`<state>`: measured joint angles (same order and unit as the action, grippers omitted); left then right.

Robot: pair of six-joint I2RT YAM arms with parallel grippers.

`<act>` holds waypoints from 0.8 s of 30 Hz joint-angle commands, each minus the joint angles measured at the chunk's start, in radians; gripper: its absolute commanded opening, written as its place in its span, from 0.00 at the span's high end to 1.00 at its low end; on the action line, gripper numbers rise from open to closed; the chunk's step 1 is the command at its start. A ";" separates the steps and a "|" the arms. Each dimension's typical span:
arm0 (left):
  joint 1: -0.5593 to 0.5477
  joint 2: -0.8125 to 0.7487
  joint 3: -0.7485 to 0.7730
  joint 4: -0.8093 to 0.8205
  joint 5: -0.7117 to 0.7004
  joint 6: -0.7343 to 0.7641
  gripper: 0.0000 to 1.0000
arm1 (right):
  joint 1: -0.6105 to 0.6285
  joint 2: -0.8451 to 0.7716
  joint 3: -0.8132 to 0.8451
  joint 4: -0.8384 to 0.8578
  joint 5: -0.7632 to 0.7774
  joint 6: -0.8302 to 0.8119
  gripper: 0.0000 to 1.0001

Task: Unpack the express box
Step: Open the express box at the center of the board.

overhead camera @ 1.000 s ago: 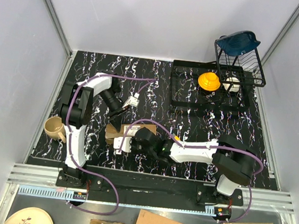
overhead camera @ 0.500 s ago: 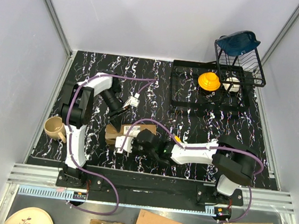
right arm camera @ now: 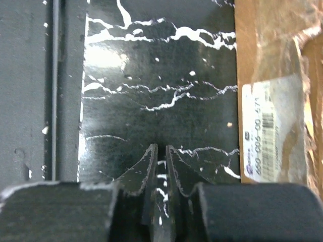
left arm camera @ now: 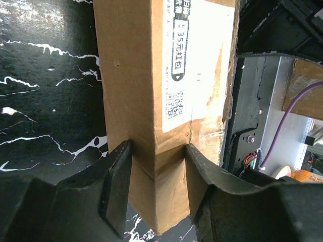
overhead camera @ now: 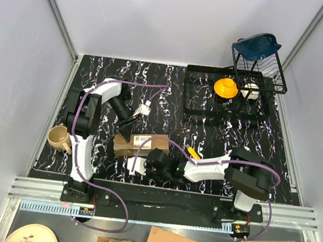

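The express box (overhead camera: 143, 144), a small brown carton with a white label (left arm camera: 194, 60), lies on the black marbled table in front of the left arm. My left gripper (overhead camera: 124, 133) is shut on its left end. In the left wrist view both fingers (left arm camera: 118, 186) press the carton's (left arm camera: 136, 101) sides at a taped corner. My right gripper (overhead camera: 135, 165) hovers low over the table just in front of the box, shut, with nothing between its fingertips (right arm camera: 151, 161). In the right wrist view the box (right arm camera: 267, 60) runs along the right edge, apart from the gripper (right arm camera: 161, 151).
A cream mug (overhead camera: 59, 139) stands at the left edge. A black dish rack (overhead camera: 227, 102) at the back right holds a yellow item (overhead camera: 225, 87). A yellow-and-black knife (overhead camera: 193, 152) lies by the right arm. The left arm's small white wrist camera is behind the box.
My right gripper has drawn back from over the box toward the table's near edge, uncovering the box's top. The left gripper has kept its hold.
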<state>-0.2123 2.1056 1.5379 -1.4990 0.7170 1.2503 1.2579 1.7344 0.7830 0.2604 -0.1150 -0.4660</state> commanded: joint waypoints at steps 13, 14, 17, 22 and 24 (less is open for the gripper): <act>0.002 0.036 0.001 0.042 -0.125 0.057 0.55 | -0.075 -0.168 0.198 -0.107 0.049 -0.139 0.77; 0.002 0.036 -0.002 0.042 -0.126 0.058 0.55 | -0.093 -0.159 0.219 -0.118 0.040 -0.126 0.83; 0.002 0.034 -0.004 0.042 -0.126 0.063 0.55 | -0.135 -0.124 0.272 -0.133 0.043 -0.148 0.89; 0.002 0.027 -0.004 0.042 -0.122 0.063 0.55 | -0.152 -0.088 0.318 -0.147 -0.029 -0.155 1.00; 0.002 0.028 -0.002 0.042 -0.117 0.063 0.55 | -0.152 -0.073 0.320 -0.150 -0.079 -0.139 1.00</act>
<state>-0.2123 2.1052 1.5383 -1.4990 0.7174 1.2491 1.1004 1.6268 1.0668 0.1314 -0.0814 -0.6186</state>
